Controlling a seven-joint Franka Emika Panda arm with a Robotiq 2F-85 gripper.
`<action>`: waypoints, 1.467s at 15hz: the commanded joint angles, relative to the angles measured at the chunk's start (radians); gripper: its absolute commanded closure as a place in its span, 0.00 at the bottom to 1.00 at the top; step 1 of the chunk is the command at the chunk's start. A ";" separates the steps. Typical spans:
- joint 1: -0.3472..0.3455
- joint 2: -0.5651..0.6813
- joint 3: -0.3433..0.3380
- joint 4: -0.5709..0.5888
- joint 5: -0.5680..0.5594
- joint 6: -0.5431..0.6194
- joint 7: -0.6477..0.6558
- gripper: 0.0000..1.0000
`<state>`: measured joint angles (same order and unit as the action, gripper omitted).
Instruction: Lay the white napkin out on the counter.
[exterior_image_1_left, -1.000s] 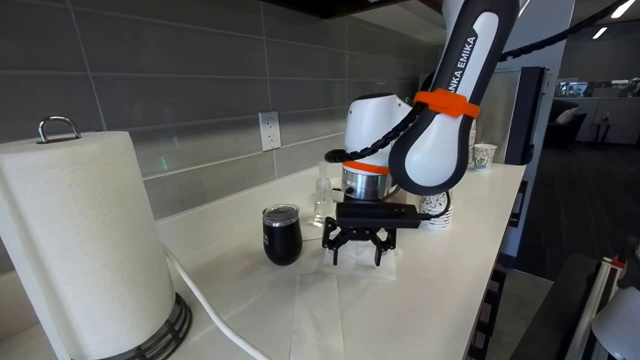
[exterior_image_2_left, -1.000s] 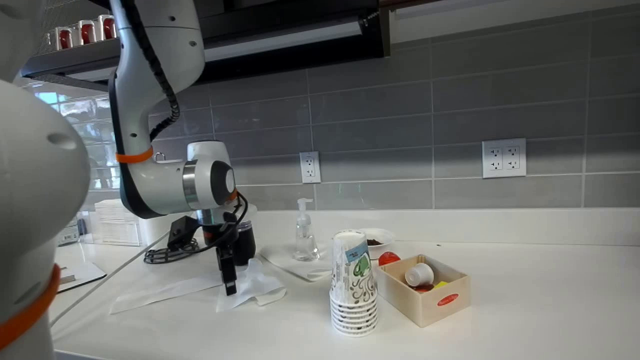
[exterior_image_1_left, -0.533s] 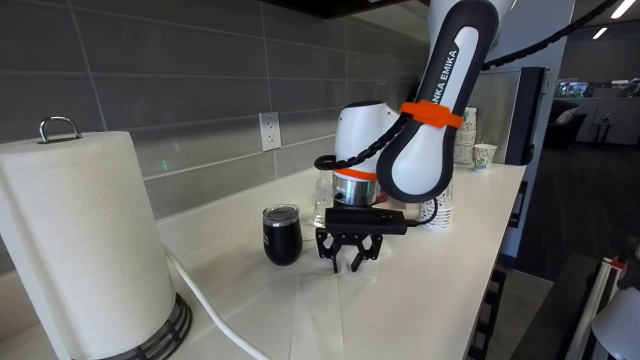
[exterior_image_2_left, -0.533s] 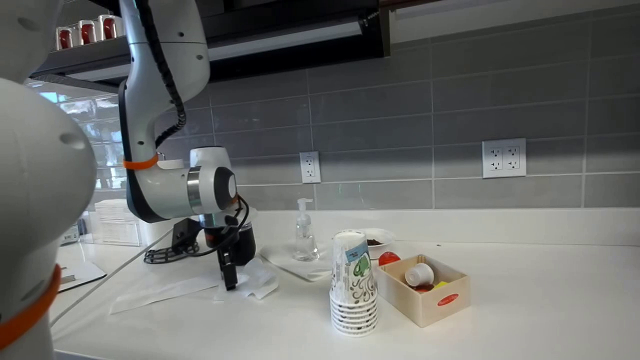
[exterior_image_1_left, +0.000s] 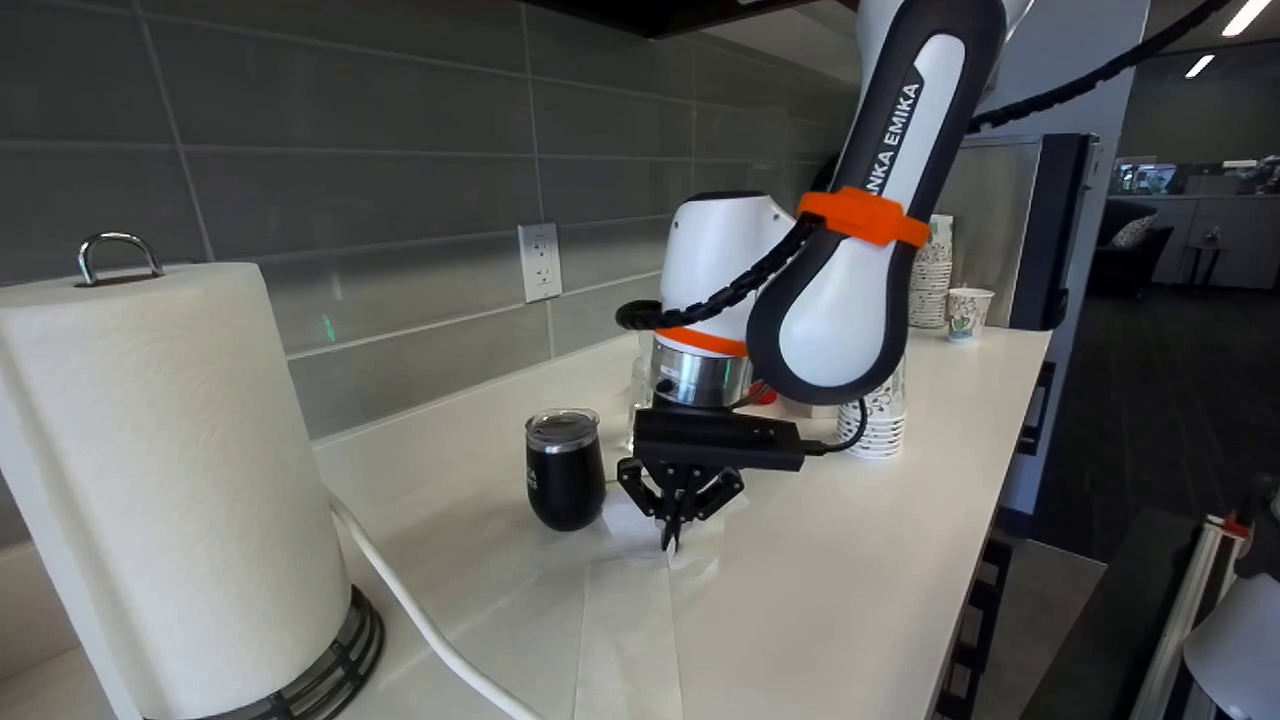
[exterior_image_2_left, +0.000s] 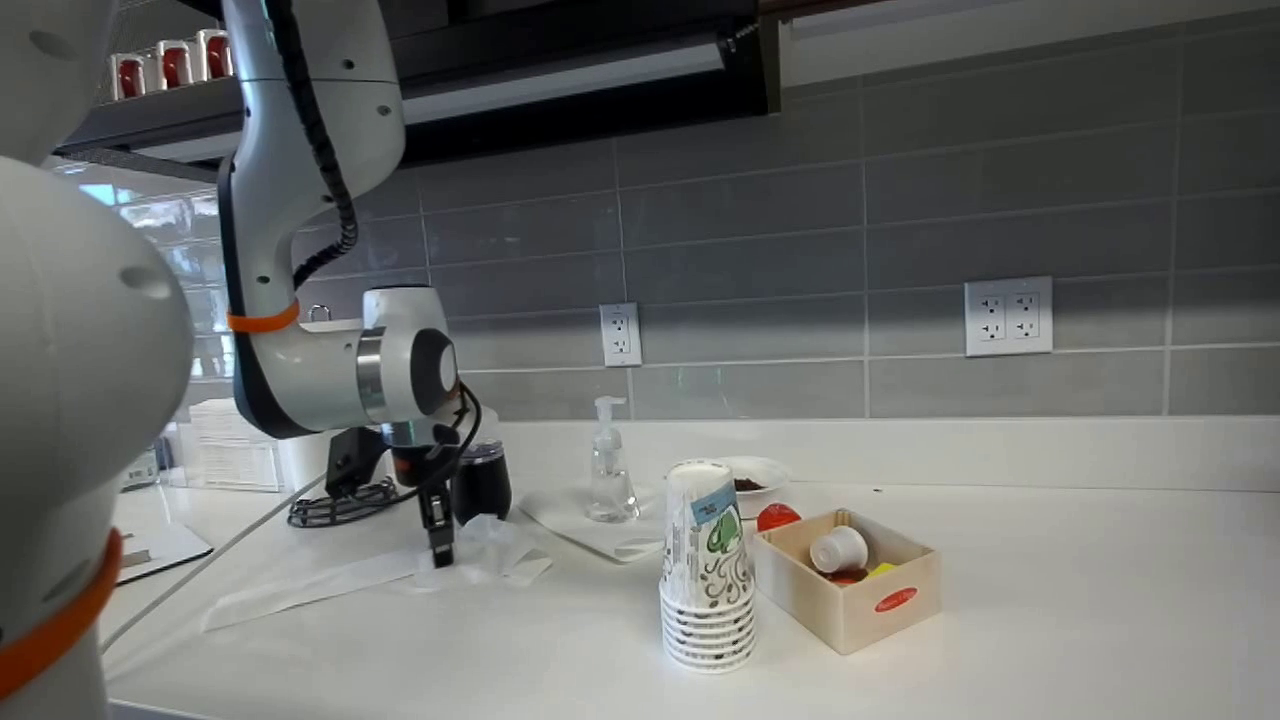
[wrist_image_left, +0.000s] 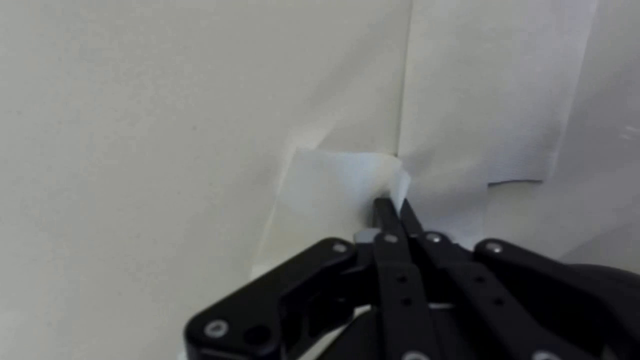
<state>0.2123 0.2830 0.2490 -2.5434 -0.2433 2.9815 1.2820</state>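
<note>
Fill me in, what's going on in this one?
A robot arm is pinching a bit of the white napkin in its gripper, low over the counter. The rest of the napkin lies rumpled there, near the black mug and by the end of a long paper strip. The napkin isn't laid out flat yet, so the job looks unfinished.
</note>
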 joint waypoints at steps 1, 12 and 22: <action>0.003 -0.091 0.053 -0.064 0.186 -0.004 -0.085 1.00; -0.209 -0.310 0.376 -0.170 0.999 -0.017 -0.432 1.00; -0.110 -0.645 0.082 -0.250 1.588 -0.374 -1.083 1.00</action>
<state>0.0196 -0.2438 0.4833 -2.7206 1.2807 2.7320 0.3374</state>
